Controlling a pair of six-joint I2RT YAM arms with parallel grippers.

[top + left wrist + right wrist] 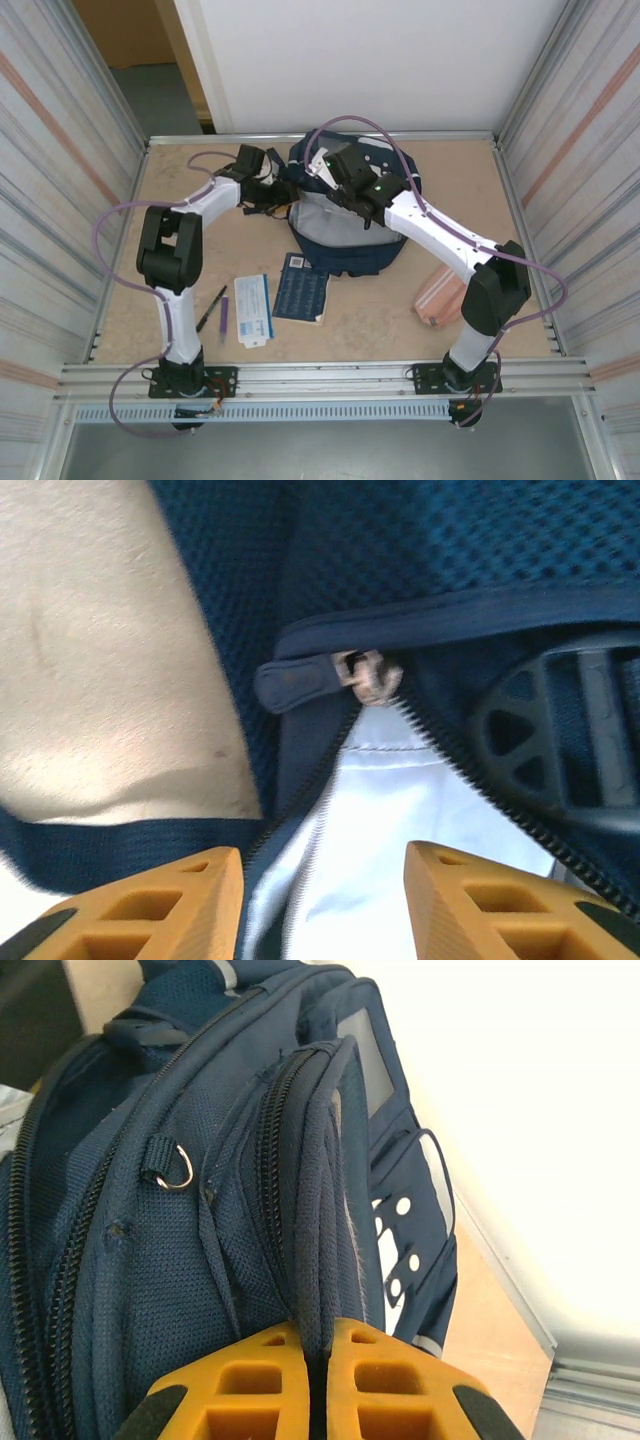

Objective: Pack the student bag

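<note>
Top external view: the large navy-blue fabric student bag [325, 238] lies at the far middle of the table, between the two arms, with pale grey lining showing. We judge it soft and floppy, and probably light. The mesh-weave cloth should grip well but will sag and fold, so one side needs holding up while anything goes in. Best holds, in our view: the bound rim of an opening, or the zipper tab.

Right gripper [320, 1345]: clamped on a padded navy rim of the bag, pinching it edge-on between the yellow fingers.

Left gripper [320, 880]: fingers spread, grasping nothing. It is aimed at the small metal zipper slider [368, 675] and its navy fabric pull tab [295, 683], which sit just ahead, apart from the fingers.

Surroundings: ribbed metal side walls [60, 150], a white back panel [380, 60], a tan board tabletop [520, 200].

On the near part of the table:
- a pink pouch [438, 298] beside the right arm
- a navy dotted booklet [301, 292] just beside the bag's near edge
- a white-and-blue card [254, 310]
- a purple pen [224, 312]
- a thin black pen [210, 308]
</note>
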